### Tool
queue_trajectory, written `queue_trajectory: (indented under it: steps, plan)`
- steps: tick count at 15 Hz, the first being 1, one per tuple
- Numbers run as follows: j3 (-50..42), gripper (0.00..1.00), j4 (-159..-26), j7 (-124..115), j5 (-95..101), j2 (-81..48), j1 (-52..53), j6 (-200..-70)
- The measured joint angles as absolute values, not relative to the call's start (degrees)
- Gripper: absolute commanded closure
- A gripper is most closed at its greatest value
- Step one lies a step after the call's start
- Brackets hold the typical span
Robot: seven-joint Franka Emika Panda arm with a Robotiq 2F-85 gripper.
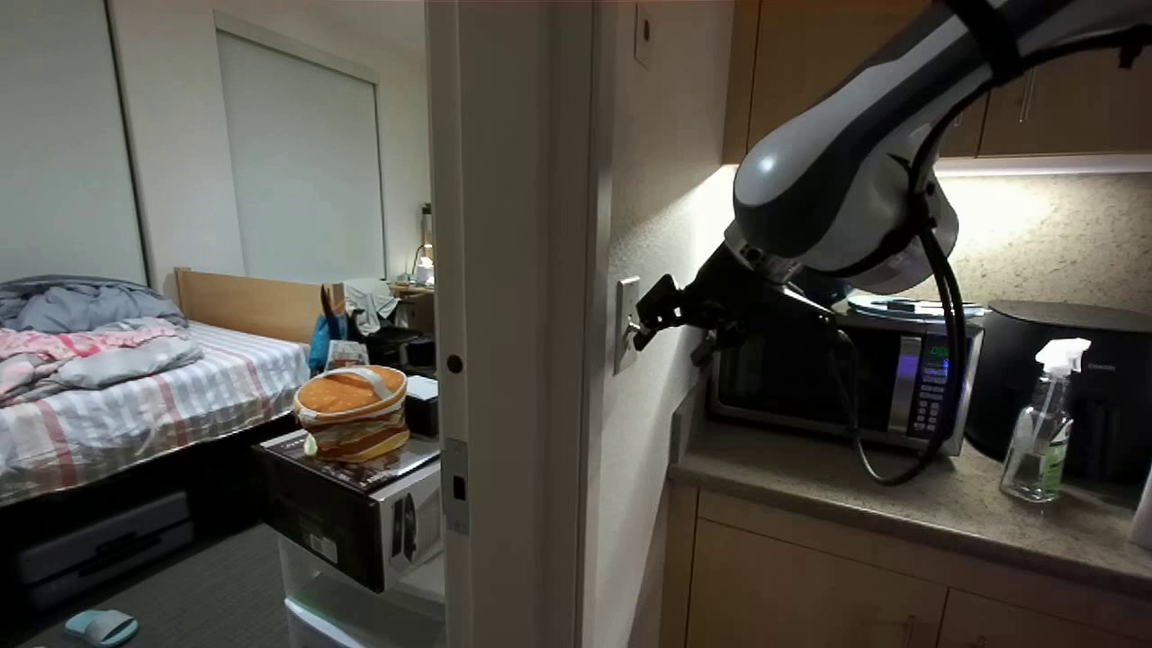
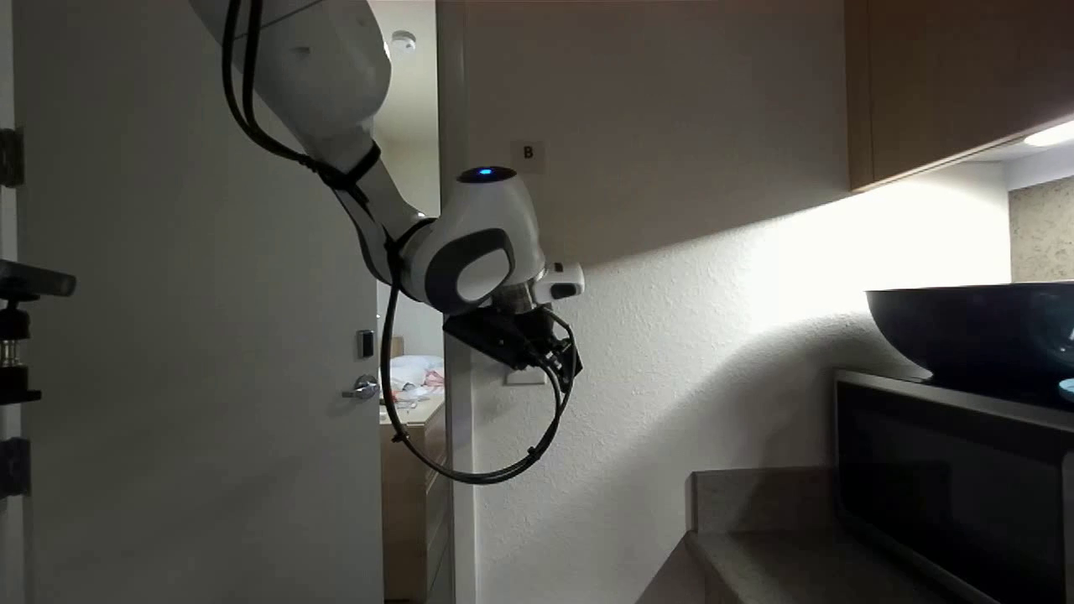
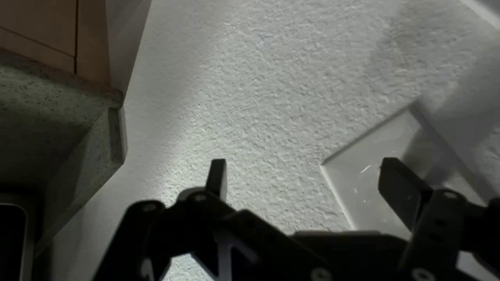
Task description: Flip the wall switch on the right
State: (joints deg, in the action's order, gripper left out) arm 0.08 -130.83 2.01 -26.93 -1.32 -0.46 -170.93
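The gripper (image 3: 304, 169) hides part of the wall switch (image 3: 369, 175).

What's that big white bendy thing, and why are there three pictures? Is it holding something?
That's a robot arm, a machine steered by a person. The black gripper at its end is like a hand with two fingers. They are spread apart, holding nothing. Its job is to flip the white wall switch; the gripper is right by it, though I can't tell if they touch.

Two pictures come from cameras outside the robot. The third comes from a camera mounted by the gripper, looking past the fingers at the wall, so the switch looks tilted there.

On the countertop are a microwave, a clear spray bottle and what looks like a black air fryer. A dark bowl sits on the microwave.
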Motion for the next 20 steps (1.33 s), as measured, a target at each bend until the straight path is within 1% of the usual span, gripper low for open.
queue_trajectory:
  steps: [6,20]
  plan:
    - [2.11,0.0,-131.57,13.68,-39.11,-0.99,0.03,-177.7]
    - [1.98,0.0,-131.53,13.98,-39.34,-1.32,0.04,-177.71]
